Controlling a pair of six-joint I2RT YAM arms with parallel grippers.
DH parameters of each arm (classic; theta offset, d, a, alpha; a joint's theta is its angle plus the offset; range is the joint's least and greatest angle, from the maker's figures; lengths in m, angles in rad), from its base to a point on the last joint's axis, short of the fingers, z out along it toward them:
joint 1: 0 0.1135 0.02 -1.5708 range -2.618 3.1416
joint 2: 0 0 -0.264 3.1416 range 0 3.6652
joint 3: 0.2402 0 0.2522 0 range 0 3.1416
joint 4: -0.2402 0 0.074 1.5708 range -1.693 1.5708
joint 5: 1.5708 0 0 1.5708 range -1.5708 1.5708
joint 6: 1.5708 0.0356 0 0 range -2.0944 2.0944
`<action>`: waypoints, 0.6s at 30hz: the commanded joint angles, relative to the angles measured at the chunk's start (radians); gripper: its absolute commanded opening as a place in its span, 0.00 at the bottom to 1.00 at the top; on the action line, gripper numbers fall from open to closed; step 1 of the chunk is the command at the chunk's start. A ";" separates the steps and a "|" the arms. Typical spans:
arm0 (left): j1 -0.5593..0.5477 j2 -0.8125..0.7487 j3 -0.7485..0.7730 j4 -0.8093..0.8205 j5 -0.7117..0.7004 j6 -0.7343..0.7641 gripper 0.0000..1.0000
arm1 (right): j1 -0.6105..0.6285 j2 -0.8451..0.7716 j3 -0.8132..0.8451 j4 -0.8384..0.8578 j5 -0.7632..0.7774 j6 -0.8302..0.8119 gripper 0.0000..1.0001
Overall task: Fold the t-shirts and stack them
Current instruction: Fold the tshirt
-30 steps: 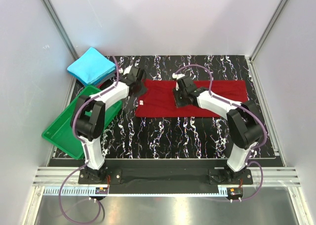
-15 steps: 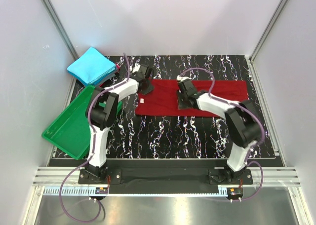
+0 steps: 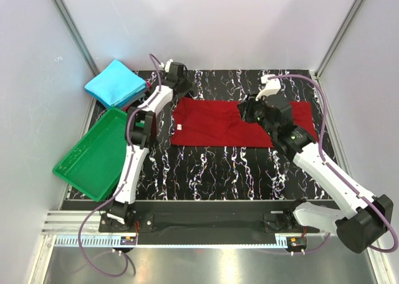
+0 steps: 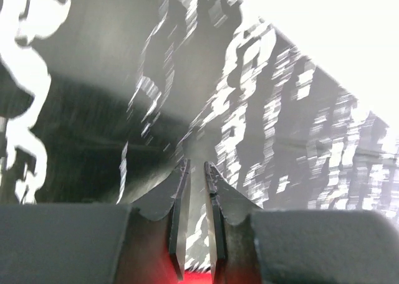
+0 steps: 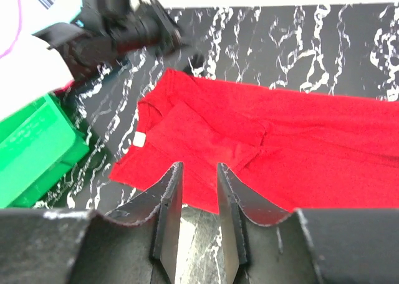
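The dark red t-shirt (image 3: 212, 125) lies flat across the middle of the table, with a crease near its centre; it also shows in the right wrist view (image 5: 280, 134). The cyan-blue t-shirt (image 3: 115, 85) sits folded at the back left corner. My left gripper (image 3: 176, 80) is at the back of the table, just beyond the red shirt's far left corner. In its wrist view (image 4: 195, 165) the jaws stand a narrow gap apart and hold nothing. My right gripper (image 3: 246, 113) hovers above the red shirt's middle. In its wrist view (image 5: 198, 172) it is open and empty.
A green plastic tray (image 3: 81, 162) lies tilted at the left edge of the table and shows in the right wrist view (image 5: 31, 147). White walls close in the back and both sides. A white label (image 5: 138, 139) marks the red shirt's collar end.
My left gripper has left the red shirt's left edge and reached toward the back wall. My right arm has lifted off the shirt and swung up and right. The shirt stays on the table.
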 commanded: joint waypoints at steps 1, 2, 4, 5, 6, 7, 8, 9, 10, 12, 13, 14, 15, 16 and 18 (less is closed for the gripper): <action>0.010 -0.176 -0.059 0.231 0.100 0.050 0.20 | -0.003 0.021 0.006 -0.031 0.001 0.014 0.35; 0.009 -0.227 -0.105 0.255 0.110 0.083 0.20 | -0.002 0.027 0.006 -0.034 -0.013 0.034 0.35; 0.002 -0.384 -0.258 0.309 0.133 0.119 0.20 | -0.003 0.047 0.004 -0.039 -0.017 0.060 0.35; -0.002 -0.437 -0.313 0.306 0.123 0.154 0.20 | -0.003 0.049 0.000 -0.039 -0.026 0.074 0.35; -0.011 -0.489 -0.372 0.298 0.114 0.166 0.20 | -0.003 0.049 -0.005 -0.037 -0.033 0.095 0.35; -0.016 -0.588 -0.503 0.291 0.103 0.171 0.20 | -0.003 0.047 -0.017 -0.037 -0.039 0.103 0.34; -0.017 -0.633 -0.568 0.289 0.109 0.168 0.19 | -0.003 0.044 -0.023 -0.036 -0.046 0.115 0.34; -0.016 -0.673 -0.629 0.283 0.115 0.163 0.16 | -0.002 0.043 -0.030 -0.034 -0.053 0.121 0.34; -0.016 -0.742 -0.730 0.245 0.098 0.148 0.11 | -0.003 0.038 -0.039 -0.034 -0.054 0.123 0.34; -0.017 -0.801 -0.820 0.205 0.078 0.105 0.00 | -0.003 0.030 -0.046 -0.034 -0.062 0.126 0.34; -0.021 -0.854 -0.913 0.197 0.084 0.097 0.00 | -0.002 0.023 -0.053 -0.036 -0.065 0.126 0.34; -0.025 -0.877 -0.952 0.200 0.092 0.106 0.00 | -0.002 0.018 -0.054 -0.034 -0.068 0.124 0.34; -0.046 -0.899 -0.987 0.196 0.087 0.114 0.00 | -0.003 0.014 -0.057 -0.032 -0.073 0.124 0.34; -0.060 -0.926 -1.038 0.183 0.060 0.123 0.00 | -0.003 0.013 -0.059 -0.034 -0.073 0.123 0.34; -0.112 -0.936 -1.064 0.148 0.011 0.151 0.00 | -0.002 0.013 -0.057 -0.032 -0.079 0.121 0.34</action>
